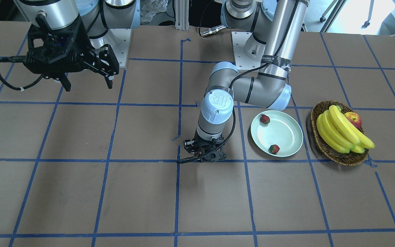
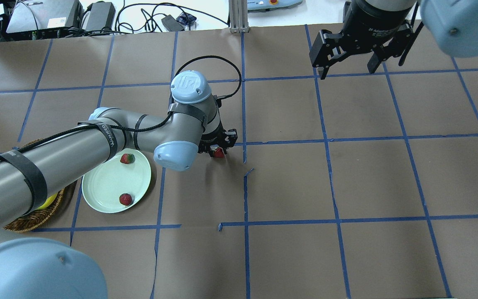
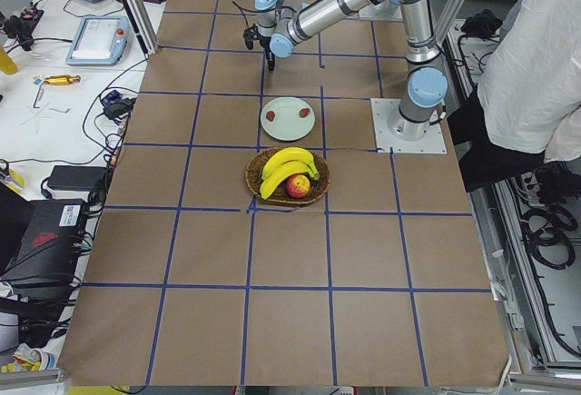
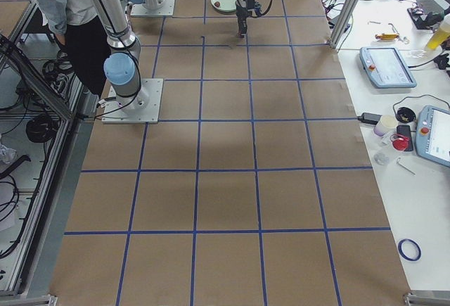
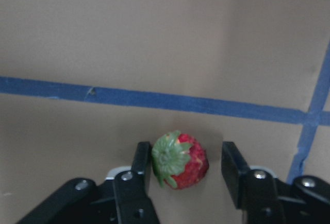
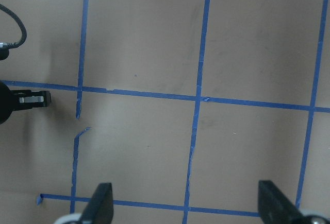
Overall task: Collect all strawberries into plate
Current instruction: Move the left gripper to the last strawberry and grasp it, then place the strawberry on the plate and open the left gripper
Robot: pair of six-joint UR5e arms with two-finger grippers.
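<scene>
Two red strawberries (image 1: 265,119) (image 1: 274,149) in pale round plate (image 1: 286,132), well apart. Third strawberry (image 5: 179,160) on bench (image 5: 154,33), green cap sideways.

I counted three strawberries: one strawberry (image 1: 264,119), a second strawberry (image 1: 274,149) and a third strawberry (image 5: 179,160). There was one plate (image 1: 283,132), one basket (image 1: 324,148) and one apple (image 1: 353,119). The bananas (image 1: 338,132) came as a single bunch; I made out at least three and could not fix the number past that. Two grippers were on my screens: the left gripper (image 5: 183,157) and the right gripper (image 1: 88,85). I saw one person (image 3: 536,68) in the side views.
</scene>
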